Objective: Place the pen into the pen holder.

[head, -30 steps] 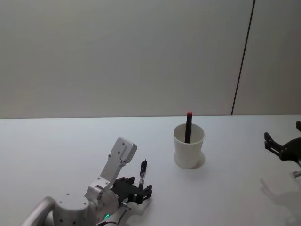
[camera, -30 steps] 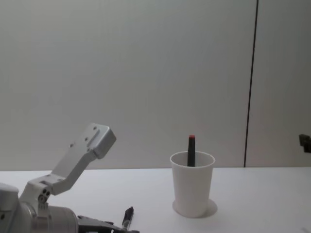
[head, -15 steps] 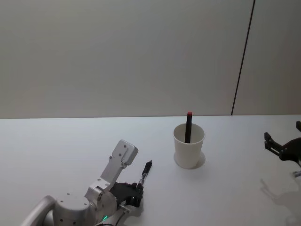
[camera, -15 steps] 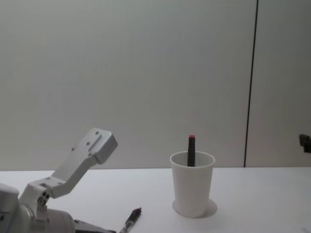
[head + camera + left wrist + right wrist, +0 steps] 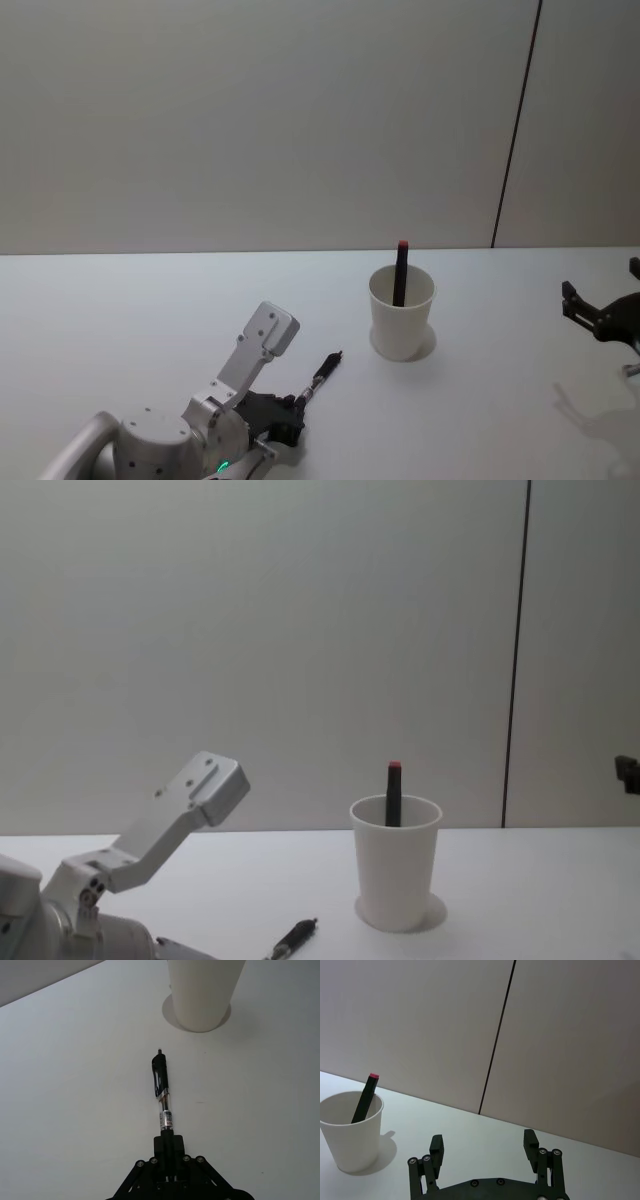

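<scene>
Left end effector (image 5: 169, 1149) clamped on pen (image 5: 161, 1090) tail, low over worktop (image 5: 75, 1085), tip short of cup (image 5: 205, 995). Judgement: lift, swing upright, clear rim before release. Right end effector (image 5: 484, 1142) apart, parked right.

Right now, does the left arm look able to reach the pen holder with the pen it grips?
Probably yes: the left end effector holds the pen pointing toward the pen holder, and nothing stands between them on the table.
</scene>
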